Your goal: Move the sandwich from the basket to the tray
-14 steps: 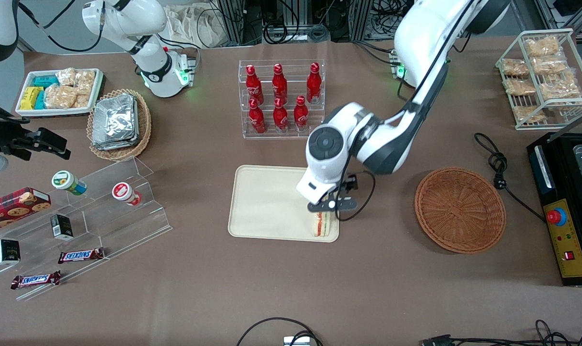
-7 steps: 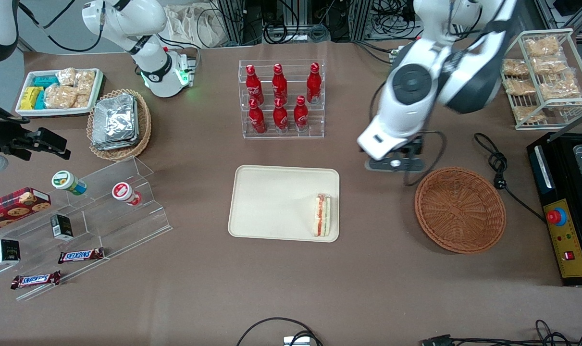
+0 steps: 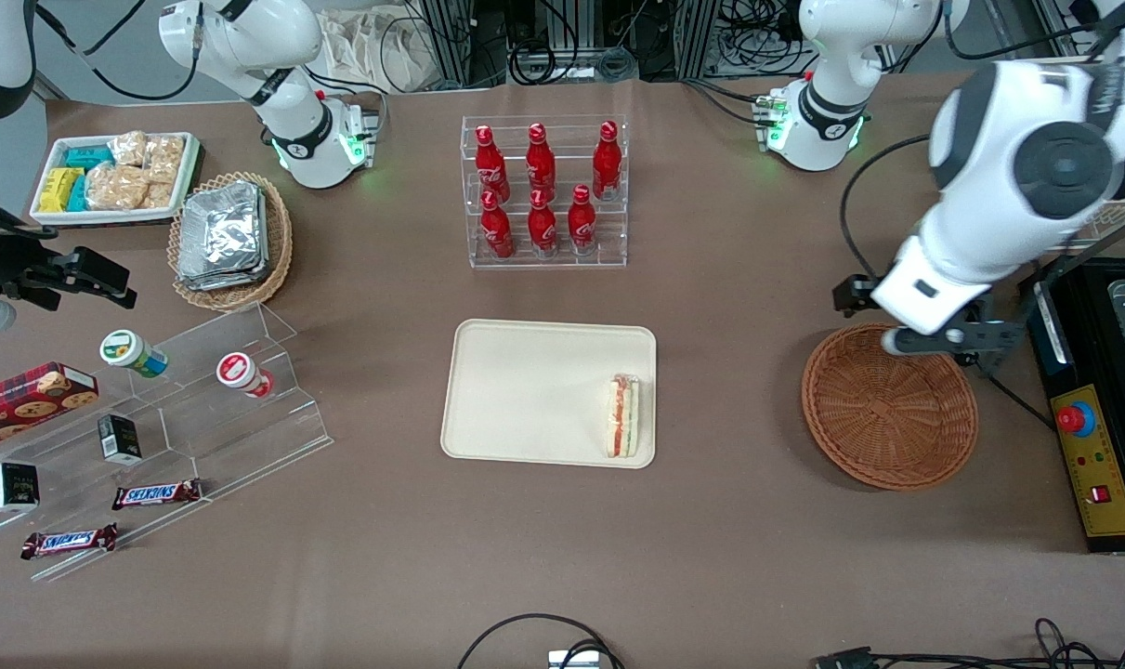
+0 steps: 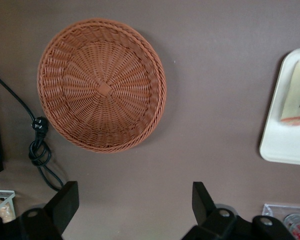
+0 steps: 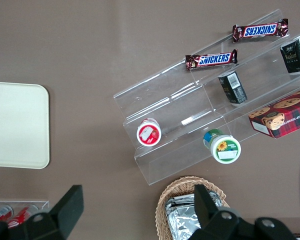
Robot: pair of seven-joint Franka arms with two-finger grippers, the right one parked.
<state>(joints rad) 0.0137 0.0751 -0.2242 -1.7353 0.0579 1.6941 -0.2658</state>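
The sandwich (image 3: 623, 427) lies on the beige tray (image 3: 525, 390), at the tray's end nearest the basket, with its orange-red and green filling showing. The wrist view also catches the sandwich (image 4: 297, 95) and a corner of the tray (image 4: 290, 145). The round reddish-brown basket (image 3: 889, 406) holds nothing; its woven floor (image 4: 102, 85) is bare. My gripper (image 3: 943, 342) hangs open above the basket's rim farthest from the front camera, well apart from the tray. Between the black fingers (image 4: 65, 200) there is only brown tabletop, around the gripper (image 4: 134, 200).
A black cable (image 3: 957, 316) coils beside the basket, next to a black machine with a red button (image 3: 1073, 418). A rack of red bottles (image 3: 543, 190) stands farther from the camera than the tray. An acrylic shelf (image 3: 200, 390) and a foil-packet basket (image 3: 230, 240) sit toward the parked arm's end.
The gripper let go of the sandwich on the tray, then lifted and swung toward the working arm's end, ending over the basket. The sandwich stayed put.
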